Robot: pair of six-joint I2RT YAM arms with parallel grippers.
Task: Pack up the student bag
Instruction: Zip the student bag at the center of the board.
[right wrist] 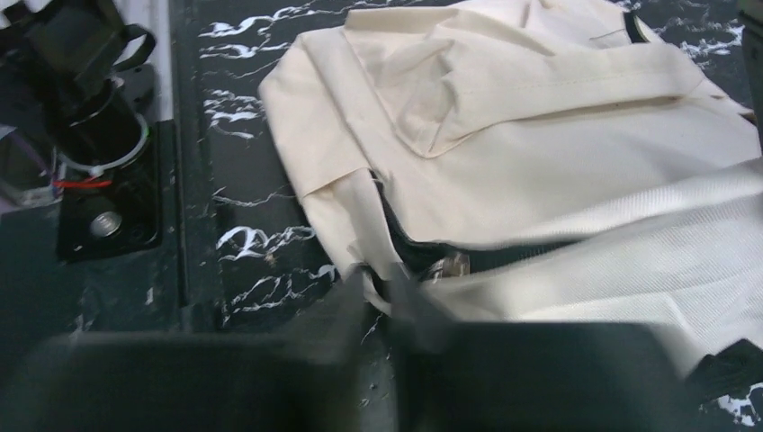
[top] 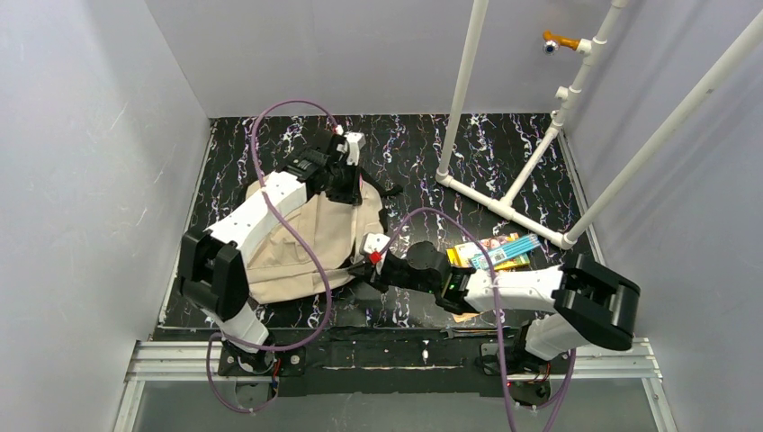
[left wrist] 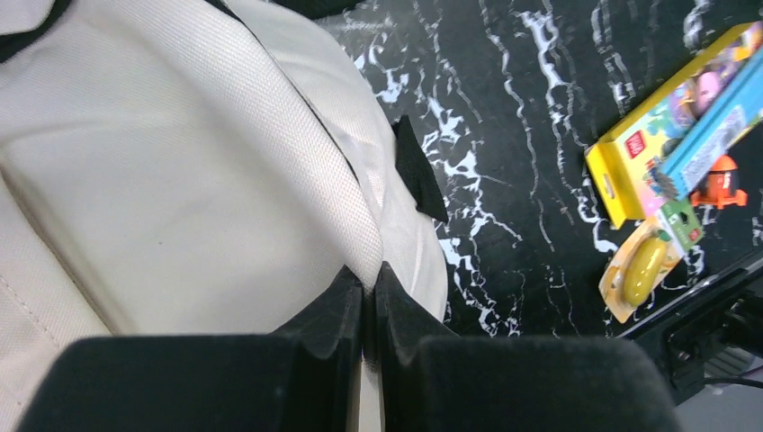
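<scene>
student bag (left wrist: 180, 162): judged soft, light, floppy | my left tool (left wrist: 371, 284) + right tool (right wrist: 382, 292) each pinched its hem, likely best hold pt

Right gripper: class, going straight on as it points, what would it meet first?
The bag: the right gripper, slightly open, seems to be letting go of its edge, so it would push straight into the fabric.

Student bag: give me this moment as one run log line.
left claw: shut on student bag far edge | right claw: opening at its right edge | books: on table, outside bag
</scene>
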